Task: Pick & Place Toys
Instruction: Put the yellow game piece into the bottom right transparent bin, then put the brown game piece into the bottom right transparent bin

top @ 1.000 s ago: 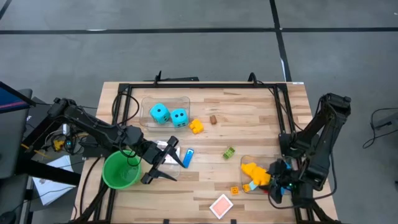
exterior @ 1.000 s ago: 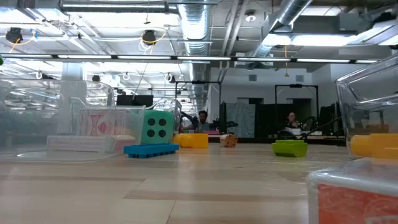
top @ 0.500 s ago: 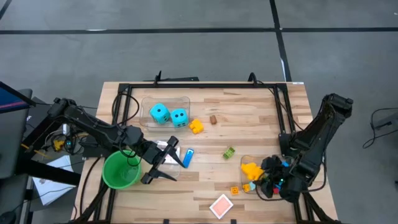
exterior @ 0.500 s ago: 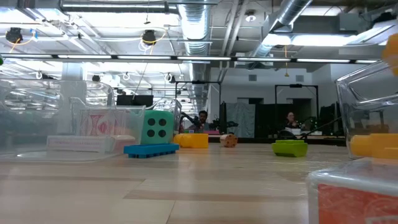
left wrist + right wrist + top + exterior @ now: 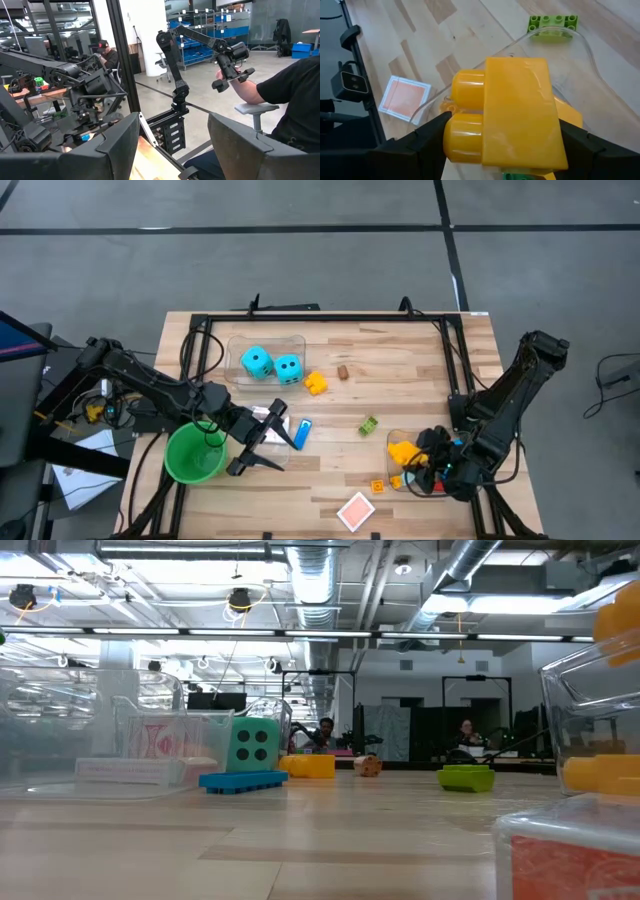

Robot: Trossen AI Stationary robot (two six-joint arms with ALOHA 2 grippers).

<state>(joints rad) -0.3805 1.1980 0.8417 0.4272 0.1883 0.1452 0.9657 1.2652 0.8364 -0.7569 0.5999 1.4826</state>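
So the right gripper [image 5: 502,132] is down at the near right corner of the counter [image 5: 420,370], hanging over the clear bin [image 5: 398,480] there, and its fingers are clamped on a chunky yellow brick [image 5: 507,117]. From its wrist camera you can see the brick wedged between both fingers, studs pointing sideways. More yellow pieces [image 5: 403,452] sit in that bin, and a small orange brick [image 5: 377,486] lies on the wood just beside it. A boxed deck of cards with a red back lies flat near the front edge.

The left gripper [image 5: 262,442] is parked over by the green cup [image 5: 193,454], fingers spread apart with nothing between them. Right next to it there's a second clear bin [image 5: 287,442], and a blue brick [image 5: 302,432] sits against that bin.

Toward the back, two cyan dice [image 5: 271,364] sit together in a third clear bin [image 5: 298,342], with another yellow brick [image 5: 316,383] just outside it. A green brick [image 5: 368,423] sits alone mid-counter, and there's a small brown thing [image 5: 342,371] farther back that I can't make out.
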